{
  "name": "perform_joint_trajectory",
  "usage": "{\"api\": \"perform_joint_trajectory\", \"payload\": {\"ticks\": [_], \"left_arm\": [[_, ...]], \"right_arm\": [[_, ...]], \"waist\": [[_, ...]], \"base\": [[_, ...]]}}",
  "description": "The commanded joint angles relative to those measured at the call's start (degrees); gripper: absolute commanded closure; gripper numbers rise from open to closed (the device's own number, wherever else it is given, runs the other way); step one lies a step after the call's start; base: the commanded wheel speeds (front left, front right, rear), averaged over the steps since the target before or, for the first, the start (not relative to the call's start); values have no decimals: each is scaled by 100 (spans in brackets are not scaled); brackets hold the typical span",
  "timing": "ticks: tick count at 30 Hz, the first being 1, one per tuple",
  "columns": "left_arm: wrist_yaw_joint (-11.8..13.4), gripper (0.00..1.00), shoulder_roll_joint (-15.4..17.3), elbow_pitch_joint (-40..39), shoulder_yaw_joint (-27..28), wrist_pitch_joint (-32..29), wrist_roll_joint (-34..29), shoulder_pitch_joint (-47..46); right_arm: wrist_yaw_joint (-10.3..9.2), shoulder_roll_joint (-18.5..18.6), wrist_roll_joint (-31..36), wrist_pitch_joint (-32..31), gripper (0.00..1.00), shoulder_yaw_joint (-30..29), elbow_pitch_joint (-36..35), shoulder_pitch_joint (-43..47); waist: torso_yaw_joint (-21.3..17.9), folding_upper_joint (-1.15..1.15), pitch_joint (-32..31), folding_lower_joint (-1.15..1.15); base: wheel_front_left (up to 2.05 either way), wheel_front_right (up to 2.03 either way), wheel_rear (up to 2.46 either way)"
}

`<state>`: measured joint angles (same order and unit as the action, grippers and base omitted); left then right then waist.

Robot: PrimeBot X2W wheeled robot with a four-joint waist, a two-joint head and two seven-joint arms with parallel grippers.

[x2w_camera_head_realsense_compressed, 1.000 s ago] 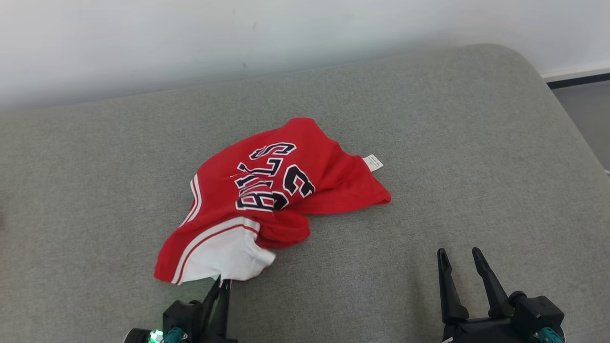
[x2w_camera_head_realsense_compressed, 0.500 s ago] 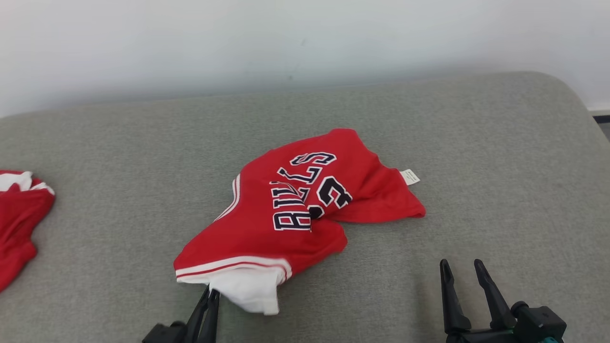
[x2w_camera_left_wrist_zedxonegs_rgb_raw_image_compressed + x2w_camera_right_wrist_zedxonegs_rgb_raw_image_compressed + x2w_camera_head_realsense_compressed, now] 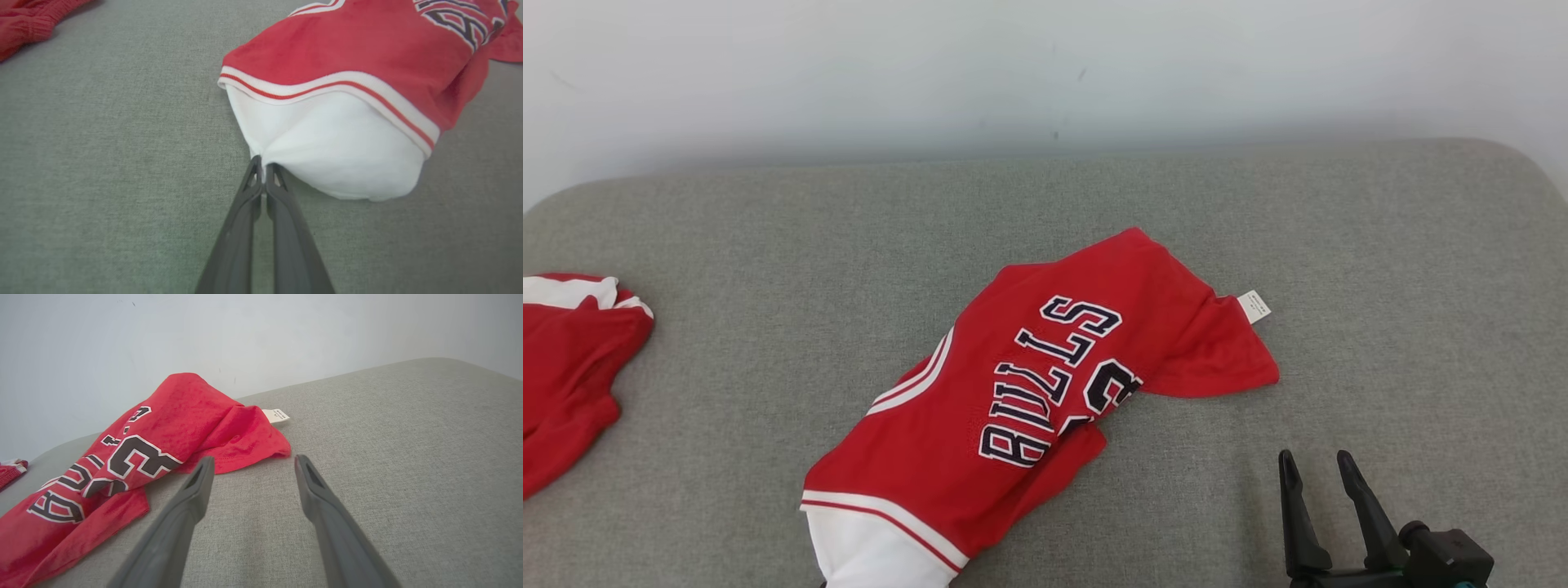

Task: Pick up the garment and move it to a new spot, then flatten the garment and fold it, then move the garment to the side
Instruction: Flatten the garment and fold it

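The garment (image 3: 1045, 392) is a red jersey with dark "BULLS" lettering, white-and-red trim and a white sleeve. It lies stretched diagonally across the grey cushion (image 3: 1380, 269), its white label (image 3: 1254, 306) at the far end. My left gripper (image 3: 264, 165) is shut on the edge of the white sleeve (image 3: 339, 151), which puckers at the fingertips. My right gripper (image 3: 1316, 464) stands open at the lower right, beside the jersey and apart from it. In the right wrist view the jersey (image 3: 135, 457) lies left of and beyond the open right gripper (image 3: 251, 465).
A second red garment with white trim (image 3: 568, 359) lies at the cushion's left edge, and it is also seen as the red garment (image 3: 36, 18) in the left wrist view. A pale wall (image 3: 1045, 73) runs behind the cushion. Bare grey cushion lies to the right of the jersey.
The head camera has shifted, bringing the left red garment into view. The jersey has been drawn out longer toward me, its sleeve end now at the bottom edge.
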<state>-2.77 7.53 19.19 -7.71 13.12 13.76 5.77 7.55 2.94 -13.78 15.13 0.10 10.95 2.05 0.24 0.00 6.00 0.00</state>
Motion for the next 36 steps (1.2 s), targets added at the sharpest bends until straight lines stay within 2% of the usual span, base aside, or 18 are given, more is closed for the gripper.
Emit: {"api": "perform_joint_trajectory", "payload": {"ticks": [1,2,3,9,16,22,30,36], "left_arm": [[13,100,-25,14,1,52,36,-9],[14,58,-34,42,-3,73,25,-50],[20,0,-45,52,-6,107,10,-86],[33,0,-137,-66,69,209,-10,-243],[53,0,-345,-812,433,208,-161,-284],[80,0,-451,-1099,716,210,-306,-269],[167,0,-468,-1105,837,210,-378,-192],[168,0,-467,-1073,863,211,-340,-305]], "right_arm": [[-13,-12,38,2,0,-14,18,36],[-13,-12,43,2,0,-27,20,36],[-13,-11,56,2,0,-38,20,40],[-13,-12,90,2,0,-38,12,108],[-13,-10,163,2,0,-55,24,75],[-13,-11,202,2,0,-57,25,48],[-13,-11,250,2,0,-41,46,-41],[-13,-12,464,2,0,89,168,-432]], "waist": [[0,0,-24,0],[4,0,-43,0],[8,0,-61,0],[76,0,-187,0],[137,0,-258,0],[129,0,-269,0],[125,0,-197,0],[237,0,-59,0]], "base": [[0,0,0],[0,0,0],[0,0,0],[0,0,0],[0,0,0],[0,0,0],[0,0,0],[0,0,0]]}}
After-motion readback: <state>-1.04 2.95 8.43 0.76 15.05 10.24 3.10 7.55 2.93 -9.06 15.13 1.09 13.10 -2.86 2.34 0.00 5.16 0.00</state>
